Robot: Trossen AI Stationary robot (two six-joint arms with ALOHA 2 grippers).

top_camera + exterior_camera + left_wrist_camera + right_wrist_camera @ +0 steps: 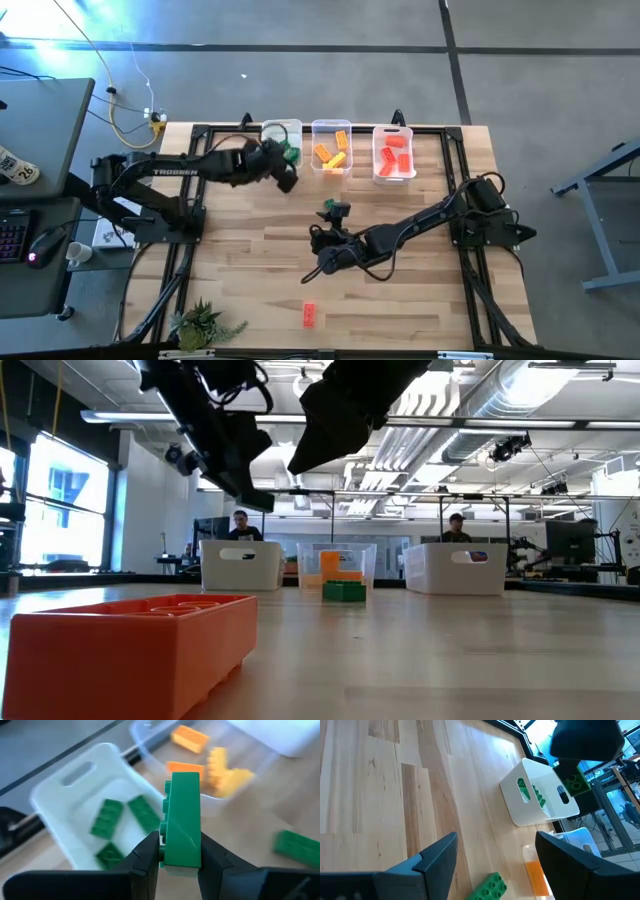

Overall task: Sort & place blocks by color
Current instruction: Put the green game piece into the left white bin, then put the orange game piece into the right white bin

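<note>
My left gripper (180,865) is shut on a green block (181,815) and hangs by the near rim of the left white bin (281,133). That bin holds several green blocks (107,817). In the right wrist view the held block (575,782) shows under the left gripper, above that bin. My right gripper (495,850) stands open at mid-table, a finger on either side above a second green block (489,887) that lies flat on the wood (328,204). A red block (309,315) lies near the front edge, large in the low view (130,640). My left gripper pinches the green block between its two fingers, on the block's two broad faces at the end nearest the wrist (180,857). Its studded face is against one finger (150,855). The rest of the block sticks out past the fingertips, clear of table and bin.
The middle bin (331,145) holds orange blocks and the right bin (394,152) holds red ones; all three stand in a row at the far edge. A small plant (200,322) sits at the front left corner. Bare wood lies between the arms and the front edge, except for the red block.
</note>
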